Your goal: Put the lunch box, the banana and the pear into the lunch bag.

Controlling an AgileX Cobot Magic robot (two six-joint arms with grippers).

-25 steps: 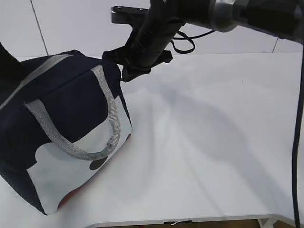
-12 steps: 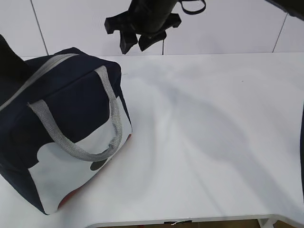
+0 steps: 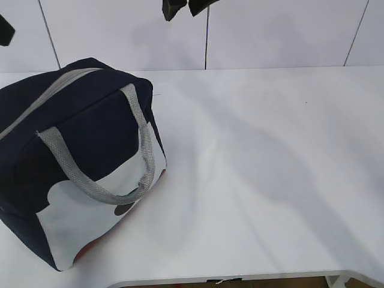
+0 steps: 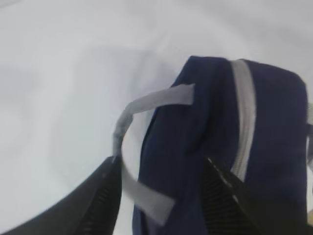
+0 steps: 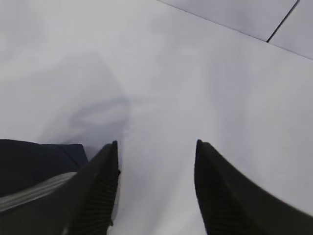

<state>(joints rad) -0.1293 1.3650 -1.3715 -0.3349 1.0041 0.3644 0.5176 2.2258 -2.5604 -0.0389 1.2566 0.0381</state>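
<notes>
The left end effector [image 4: 159, 196] hung above the lunch bag [image 3: 78, 162] with its jaws spread and nothing between them; under it lay the bag's top, the grey zipper [image 4: 244, 122] closed along it, and one grey handle [image 4: 142, 147] looping out to the side. The right end effector [image 5: 156, 191] was likewise released and empty, held high over the white table [image 3: 270, 168] just beside the bag's far corner. In the exterior view only its two dark fingertips [image 3: 173, 8] showed at the top edge, well above the bag. The bag stood on the table, tilted, its navy upper part over a white lower panel [image 3: 78, 222], a handle draped down the near face. The table beside the bag ran back to a white panelled wall [image 3: 276, 33].
</notes>
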